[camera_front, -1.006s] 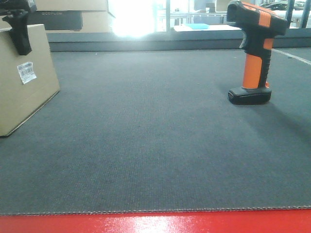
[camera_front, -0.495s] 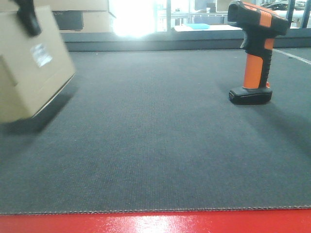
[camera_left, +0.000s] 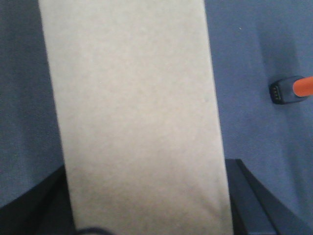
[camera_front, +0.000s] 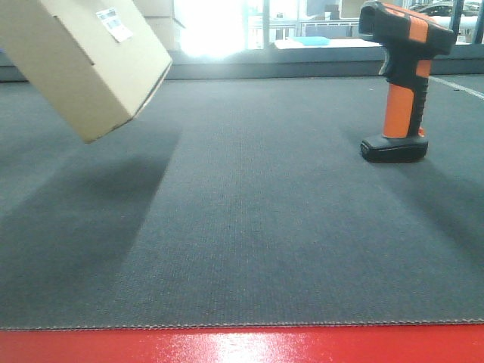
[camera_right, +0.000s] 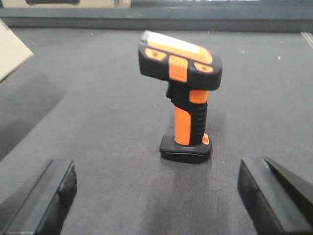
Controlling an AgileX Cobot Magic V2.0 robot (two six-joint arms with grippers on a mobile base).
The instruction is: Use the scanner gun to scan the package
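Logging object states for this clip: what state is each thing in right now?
package: held off the mat, tilted, sticker on upper face.
scanner gun: upright on its foot, untouched.
left gripper: shut on package.
right gripper: open, fingers short of scanner gun, no contact.

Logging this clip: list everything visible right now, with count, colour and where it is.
package: one, tan cardboard, upper left of the front view, tilted, lifted off the mat.
barcode sticker: one, white, on the package near its top.
scanner gun: one, black and orange, upright on its foot, right side of the mat.
mat: one, dark grey, covers the work surface.
edge strip: one, red, along the near edge.
left fingers: two, black, either side of the package.
right fingers: two, black, spread wide, short of the scanner gun, touching nothing.
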